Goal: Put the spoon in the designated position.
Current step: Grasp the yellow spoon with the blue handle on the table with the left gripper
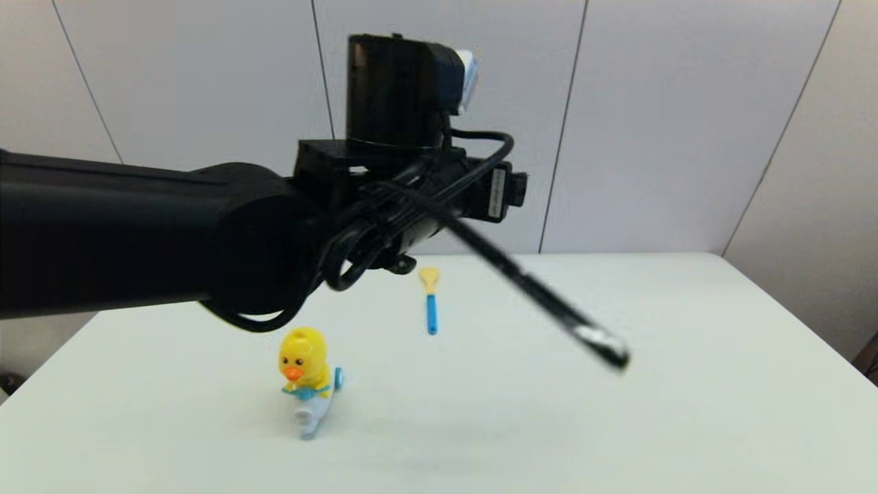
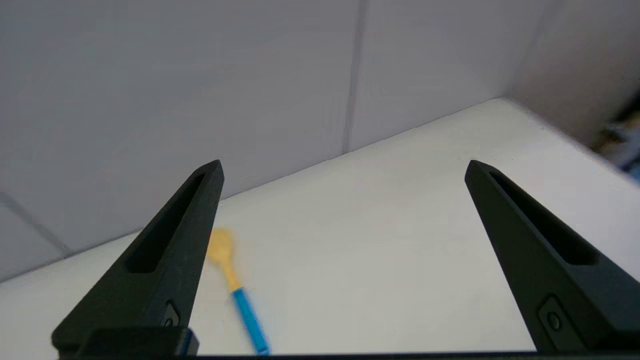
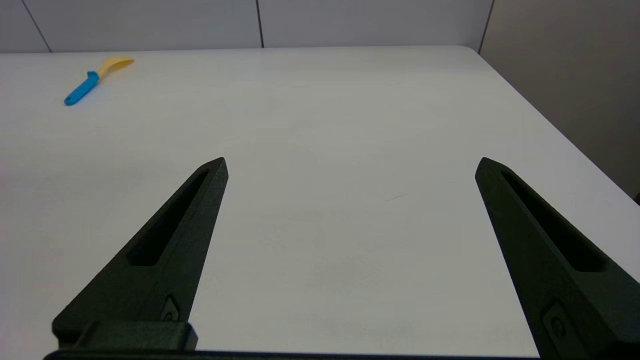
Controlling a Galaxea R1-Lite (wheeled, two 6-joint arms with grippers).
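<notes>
Reaching with my left gripper [image 2: 342,167] wide open, I must next descend onto the spoon [image 1: 430,299] handle.

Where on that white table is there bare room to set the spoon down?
The table's right half is bare, from the spoon across to the right edge. The front strip, right of the duck toy, is free too. The left tool, open, hovers near the spoon.

Bare table [image 1: 617,425] around spoon [image 1: 430,302]; duck [image 1: 305,377] apart.
</notes>
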